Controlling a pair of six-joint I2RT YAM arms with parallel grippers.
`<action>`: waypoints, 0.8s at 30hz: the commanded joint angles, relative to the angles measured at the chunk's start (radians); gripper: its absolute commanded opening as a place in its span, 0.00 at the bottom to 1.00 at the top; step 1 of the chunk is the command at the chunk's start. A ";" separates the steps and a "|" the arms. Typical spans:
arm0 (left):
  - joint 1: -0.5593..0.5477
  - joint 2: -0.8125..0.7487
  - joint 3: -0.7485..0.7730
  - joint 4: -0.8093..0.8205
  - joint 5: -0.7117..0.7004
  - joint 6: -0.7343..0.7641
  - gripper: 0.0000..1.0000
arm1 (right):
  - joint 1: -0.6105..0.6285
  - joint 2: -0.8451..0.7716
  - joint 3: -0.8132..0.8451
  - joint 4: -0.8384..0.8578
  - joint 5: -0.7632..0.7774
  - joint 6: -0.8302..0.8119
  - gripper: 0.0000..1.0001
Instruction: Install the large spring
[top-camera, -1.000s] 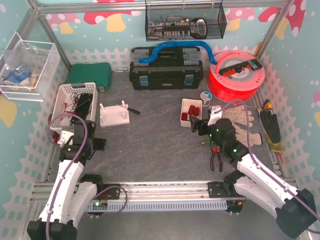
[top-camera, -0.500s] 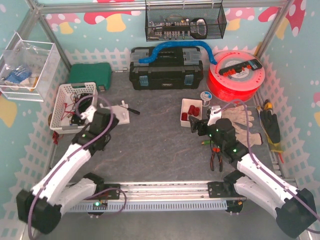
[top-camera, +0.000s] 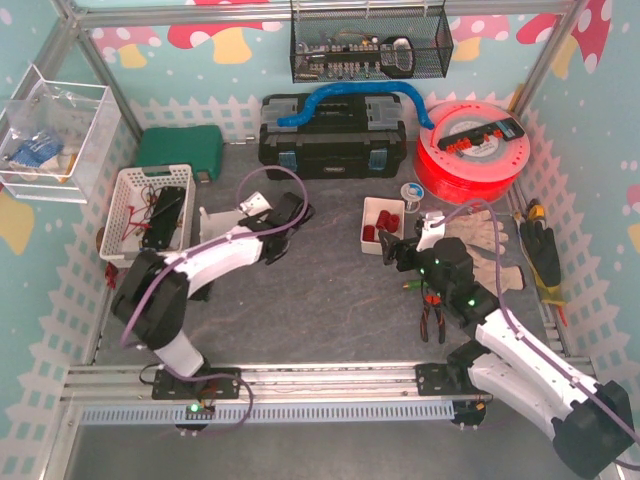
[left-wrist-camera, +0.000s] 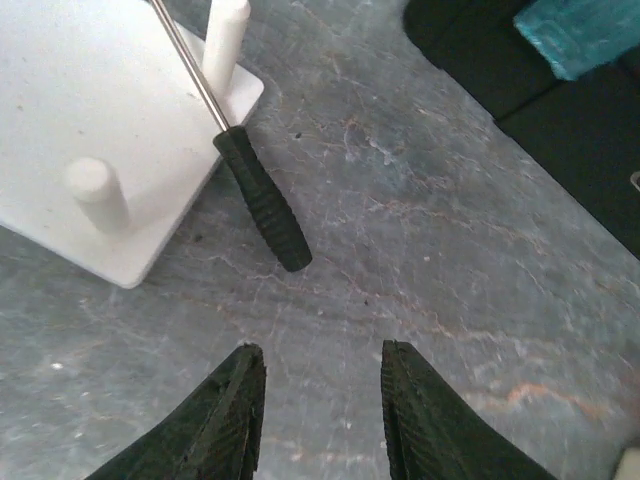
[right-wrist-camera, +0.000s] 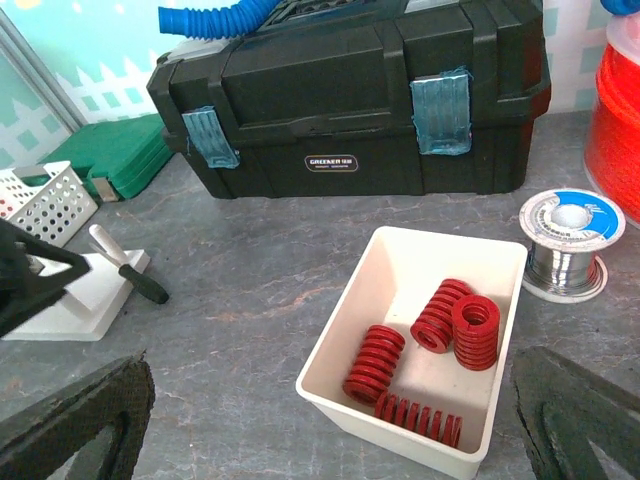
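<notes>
1. The large spring (right-wrist-camera: 418, 418) is lying on its side in the white tray (right-wrist-camera: 505, 262), along the near wall. It is being touched by neither gripper.
2. Three shorter springs (right-wrist-camera: 375, 362) are being kept in the same tray. One is lying just beside the large spring, and two are leaning together nearer the far right corner.
3. The right gripper (right-wrist-camera: 328, 400) is being held above the table (left-wrist-camera: 480, 260), just in front of the tray. Its jaws are being kept spread wide, with nothing between them.
4. The left gripper (left-wrist-camera: 320, 385) is being held low over the table, well apart from the tray. Its fingers (left-wrist-camera: 235, 400) are being kept a narrow gap apart — only bare grey surface is being seen between them, and nothing is being gripped.
5. A screwdriver (left-wrist-camera: 262, 205) is lying just ahead of the left gripper. Its black handle is resting on the table, and its metal shaft is reaching over the corner of a white peg block (left-wrist-camera: 70, 90).
6. Two upright pegs are being shown on the block, and the shaft is passing close beside one of them.
7. A black toolbox (right-wrist-camera: 350, 90) is standing behind the tray, and a solder spool (right-wrist-camera: 570, 235) is sitting just to the tray's right.
</notes>
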 joint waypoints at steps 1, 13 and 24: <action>0.002 0.131 0.085 0.007 -0.074 -0.146 0.36 | 0.008 -0.019 -0.008 0.013 0.014 0.008 0.96; 0.099 0.363 0.191 0.019 -0.042 -0.181 0.43 | 0.008 -0.026 -0.011 0.015 0.015 0.007 0.96; 0.148 0.454 0.235 0.047 -0.026 -0.131 0.41 | 0.008 -0.027 -0.012 0.015 0.026 0.005 0.96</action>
